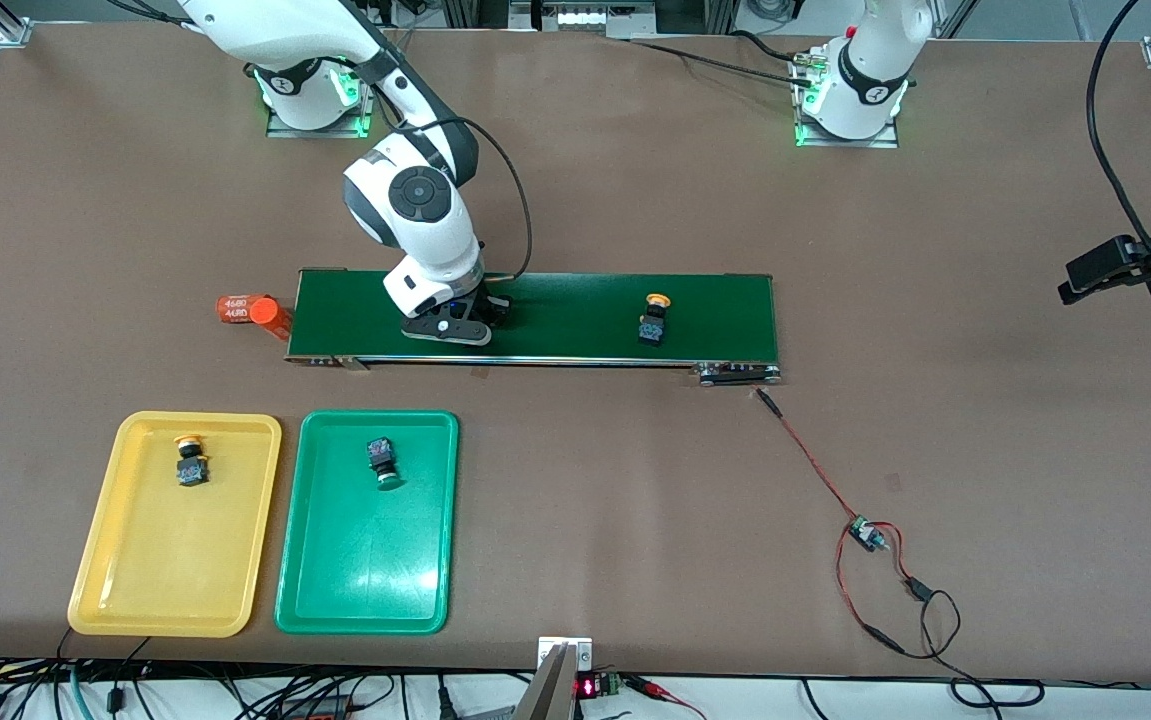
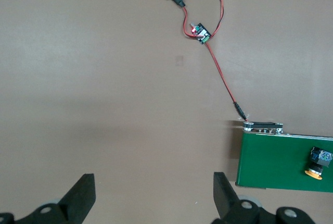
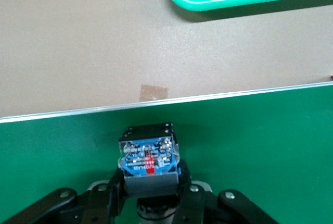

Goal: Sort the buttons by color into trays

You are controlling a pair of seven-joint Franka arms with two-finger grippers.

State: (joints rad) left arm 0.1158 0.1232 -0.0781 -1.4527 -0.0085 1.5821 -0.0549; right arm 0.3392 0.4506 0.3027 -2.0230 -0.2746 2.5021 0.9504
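My right gripper (image 1: 450, 325) is down on the dark-green conveyor belt (image 1: 555, 315), shut on a button (image 3: 149, 161). Its black-and-blue body shows between the fingers (image 3: 115, 187); the cap's colour is hidden. A yellow-capped button (image 1: 655, 318) lies on the belt toward the left arm's end. The yellow tray (image 1: 165, 560) holds a yellow-capped button (image 1: 191, 458). A green-capped button (image 1: 382, 460) lies in the green tray (image 1: 365, 570). My left gripper (image 2: 153, 193) hangs open over bare table past the belt's end, holding nothing.
An orange cylinder with white print (image 1: 253, 312) lies off the belt's end toward the right arm. A red wire with a small circuit board (image 1: 865, 535) trails from the belt's other end toward the front camera. The trays sit side by side, nearer the camera than the belt.
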